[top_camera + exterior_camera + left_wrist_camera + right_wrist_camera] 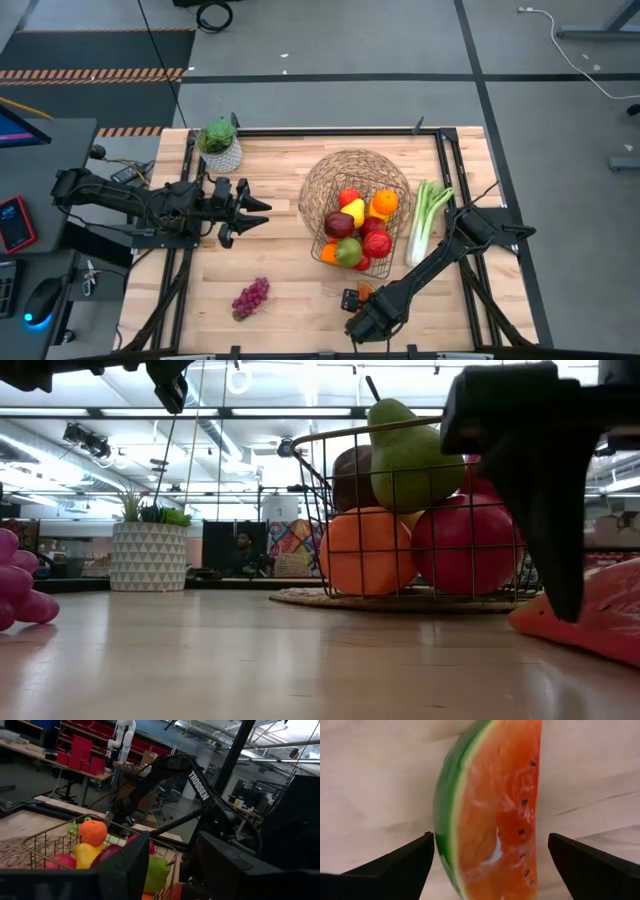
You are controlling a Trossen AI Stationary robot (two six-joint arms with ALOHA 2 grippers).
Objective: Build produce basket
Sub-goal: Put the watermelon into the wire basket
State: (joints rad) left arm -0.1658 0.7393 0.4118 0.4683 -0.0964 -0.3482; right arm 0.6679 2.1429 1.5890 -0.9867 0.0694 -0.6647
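Down low at the near table edge: right gripper (487, 865), fingers (395, 865) spread wide on each side of the watermelon slice (492, 810), not squeezing it. Further back: purple grapes (251, 297) on the wood. Then basket (340, 175) standing upright, full of produce (358, 228), celery stalk (428, 215) just beside. Off to the side: left gripper (255, 213), held up, fingers apart, empty. Farthest: plant pot (221, 148).

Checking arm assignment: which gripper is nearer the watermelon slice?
Right. The right gripper hangs open directly over the watermelon slice; the left gripper waits across the table beside the basket.
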